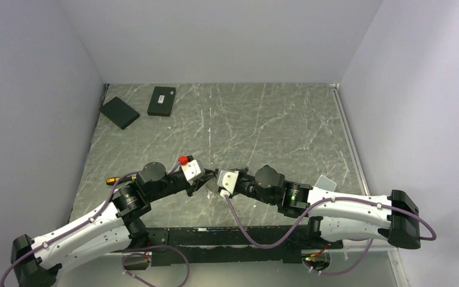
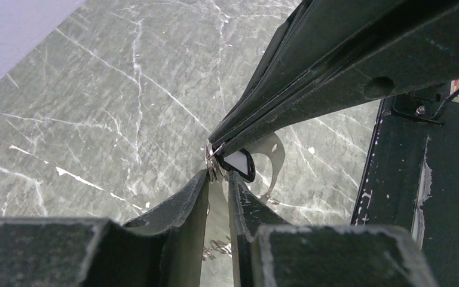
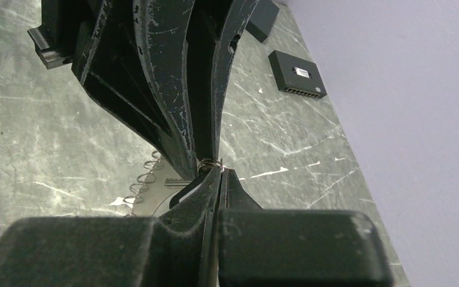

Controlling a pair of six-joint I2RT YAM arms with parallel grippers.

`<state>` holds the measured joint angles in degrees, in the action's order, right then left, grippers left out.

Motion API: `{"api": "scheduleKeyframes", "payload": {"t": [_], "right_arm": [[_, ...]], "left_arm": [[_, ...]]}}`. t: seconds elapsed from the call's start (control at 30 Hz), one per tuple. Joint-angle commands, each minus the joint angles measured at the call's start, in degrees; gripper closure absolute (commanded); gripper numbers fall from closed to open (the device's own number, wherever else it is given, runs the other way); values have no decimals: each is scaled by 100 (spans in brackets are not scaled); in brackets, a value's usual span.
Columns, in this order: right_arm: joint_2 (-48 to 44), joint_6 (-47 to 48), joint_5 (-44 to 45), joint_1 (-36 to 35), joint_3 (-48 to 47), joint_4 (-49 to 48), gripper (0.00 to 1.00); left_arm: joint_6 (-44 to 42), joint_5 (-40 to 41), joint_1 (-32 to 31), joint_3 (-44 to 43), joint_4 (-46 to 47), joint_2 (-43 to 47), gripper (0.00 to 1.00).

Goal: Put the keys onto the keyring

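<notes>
My two grippers meet tip to tip well above the table's near middle. My left gripper (image 1: 207,177) (image 2: 220,174) has its fingers a little open, about to pinch a small coiled wire keyring (image 2: 212,162), which also shows in the right wrist view (image 3: 210,161). My right gripper (image 1: 220,180) (image 3: 219,171) is shut on a key with a black head (image 2: 239,165) (image 3: 192,188), held against the ring. The key's silver blade (image 2: 277,154) hangs behind it. A row of small metal loops on a thin wire (image 3: 144,184) shows under the grippers; the rest of the keys are hidden.
Two black rectangular boxes (image 1: 119,112) (image 1: 162,100) lie at the table's far left corner; one also shows in the right wrist view (image 3: 297,74). A black frame rail (image 2: 394,179) runs along the near edge. Grey walls close in on the left, back and right.
</notes>
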<state>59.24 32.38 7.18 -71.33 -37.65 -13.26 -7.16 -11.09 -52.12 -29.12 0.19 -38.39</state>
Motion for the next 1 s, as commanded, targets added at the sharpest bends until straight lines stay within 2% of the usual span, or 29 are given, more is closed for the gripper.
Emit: {"api": "scheduleKeyframes", "payload": {"t": [0.0,0.37,0.47,0.57,0.6,0.97], "right_arm": [[-89,-62,-13,5,-260,-360,100],[-136,-87,-162,5,-234,-268,100],[-156,-92,-293,5,-226,-266,100],[-166,-78,-333,5,-226,-246,100],[-167,-70,-327,5,-228,-225,100],[-134,-7,-229,5,-183,-188,100]], "left_arm": [[143,-109,-17,-14,460,-79,76],[60,80,-17,-24,399,38,71],[31,156,-21,-36,401,50,78],[-1,211,-18,-53,365,31,97],[-19,215,-16,-64,336,28,100],[-164,212,-25,-77,59,404,100]]}}
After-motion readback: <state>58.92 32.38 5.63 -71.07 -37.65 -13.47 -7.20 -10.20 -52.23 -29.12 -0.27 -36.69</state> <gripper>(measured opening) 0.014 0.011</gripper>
